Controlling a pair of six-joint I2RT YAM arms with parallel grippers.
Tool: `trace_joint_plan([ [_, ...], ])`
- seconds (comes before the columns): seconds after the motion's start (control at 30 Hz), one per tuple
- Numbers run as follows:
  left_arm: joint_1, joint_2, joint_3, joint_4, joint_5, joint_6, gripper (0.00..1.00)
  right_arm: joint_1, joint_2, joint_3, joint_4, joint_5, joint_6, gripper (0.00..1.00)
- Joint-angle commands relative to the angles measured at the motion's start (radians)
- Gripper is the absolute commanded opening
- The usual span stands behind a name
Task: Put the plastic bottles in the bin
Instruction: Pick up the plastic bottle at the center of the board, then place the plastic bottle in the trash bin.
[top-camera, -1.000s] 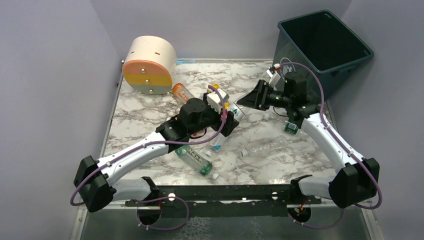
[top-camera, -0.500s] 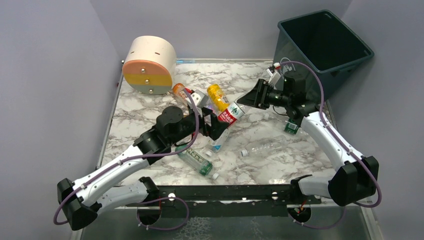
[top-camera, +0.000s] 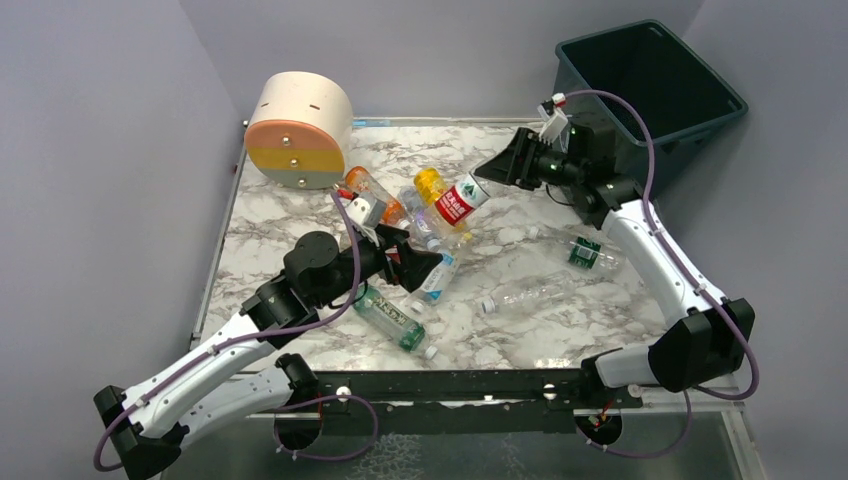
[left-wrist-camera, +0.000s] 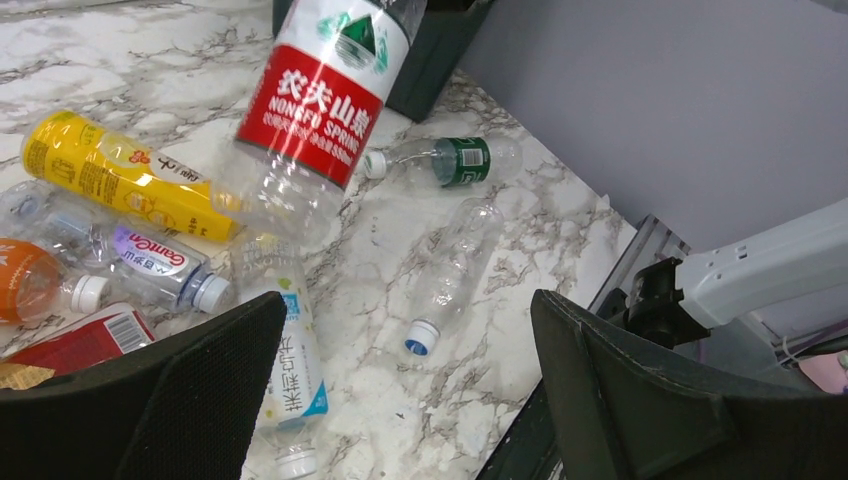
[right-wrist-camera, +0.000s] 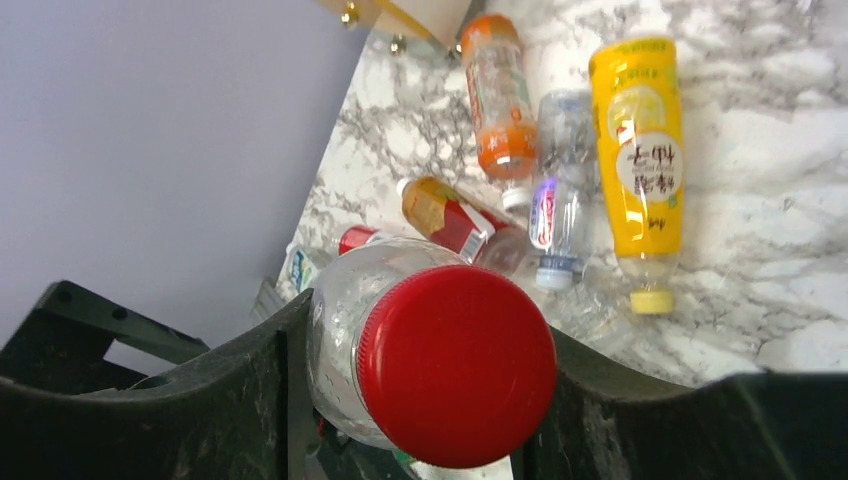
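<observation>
My right gripper (top-camera: 492, 176) (right-wrist-camera: 430, 355) is shut on the neck of a clear bottle with a red label (top-camera: 455, 203) (left-wrist-camera: 320, 90) and a red cap (right-wrist-camera: 455, 365), held in the air left of the dark teal bin (top-camera: 690, 150). My left gripper (top-camera: 418, 268) (left-wrist-camera: 408, 305) is open and empty, high over the table. Below lie a yellow bottle (top-camera: 430, 187) (right-wrist-camera: 637, 150), an orange one (top-camera: 365, 187) (right-wrist-camera: 500, 100), a purple-labelled clear one (left-wrist-camera: 150, 260), a blue-and-white-labelled one (top-camera: 437, 278) (left-wrist-camera: 285, 360), a plain clear one (top-camera: 530, 292) (left-wrist-camera: 455, 265) and two green-labelled ones (top-camera: 585, 252) (top-camera: 395, 320).
A cream cylinder with an orange and yellow face (top-camera: 300, 130) lies at the back left of the marble table (top-camera: 290, 230). Grey walls close in the left, back and right sides. The black rail (top-camera: 450, 385) runs along the near edge.
My right gripper has lifted the red-labelled bottle up and back toward the bin. My left arm has drawn back to the left and nearer, still open.
</observation>
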Motion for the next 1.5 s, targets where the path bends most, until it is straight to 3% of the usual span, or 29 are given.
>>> trace_joint_plan([
  [0.0, 0.005, 0.001, -0.003, -0.01, -0.033, -0.009, 0.99, 0.003, 0.028, 0.132, -0.058, 0.087, -0.053, 0.56],
  [0.33, 0.004, 0.033, -0.014, 0.019, -0.028, -0.005, 0.99, -0.067, 0.103, 0.409, -0.131, 0.185, -0.109, 0.56],
  [0.7, 0.004, 0.059, -0.014, 0.027, -0.014, -0.001, 0.99, -0.292, 0.154, 0.598, -0.073, 0.283, -0.09, 0.56],
  [1.47, 0.003, 0.13, -0.021, 0.086, 0.032, -0.013, 0.99, -0.526, 0.174, 0.58, 0.108, 0.512, 0.005, 0.55],
])
